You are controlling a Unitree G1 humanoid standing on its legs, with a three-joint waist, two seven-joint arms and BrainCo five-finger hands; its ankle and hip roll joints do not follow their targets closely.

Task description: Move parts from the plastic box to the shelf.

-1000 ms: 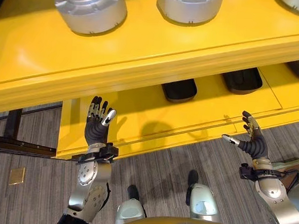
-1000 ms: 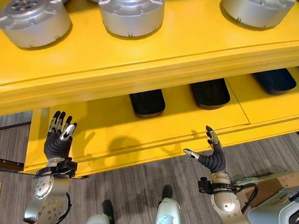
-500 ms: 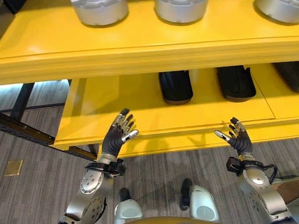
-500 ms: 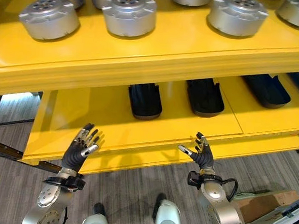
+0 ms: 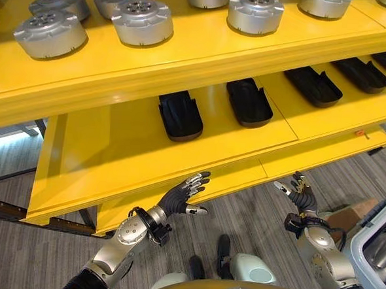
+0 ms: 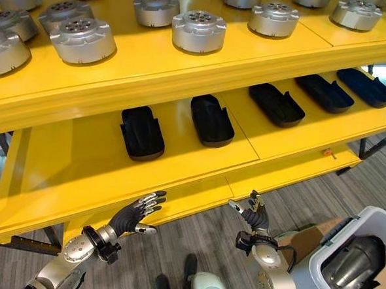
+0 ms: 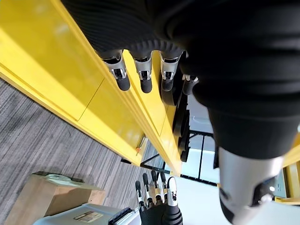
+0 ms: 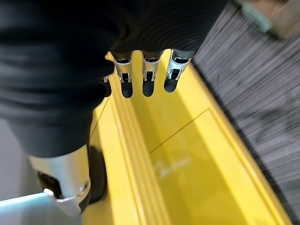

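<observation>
A yellow shelf (image 5: 185, 59) has three levels. Several silver round parts (image 5: 141, 20) stand on its upper level, and black oblong parts (image 5: 180, 114) lie on the middle level (image 6: 67, 163). My left hand (image 5: 180, 197) hangs open and empty in front of the middle level's front edge, fingers straight and pointing right. My right hand (image 5: 299, 191) is also open and empty, held over the floor below that edge. A pale plastic box (image 6: 345, 226) stands at the lower right, with a dark grey part (image 6: 359, 263) inside it. Straight fingers (image 7: 140, 75) show in the left wrist view.
A brown cardboard box (image 6: 298, 239) sits on the grey wood-grain floor (image 6: 194, 239) between my right arm and the plastic box. A dark metal frame bar (image 5: 18, 209) runs along the floor under the shelf's left end.
The camera has drawn back and turned, so more of the shelf and the plastic box now show. Both hands have sunk below the middle level's edge; the left one now points right.
</observation>
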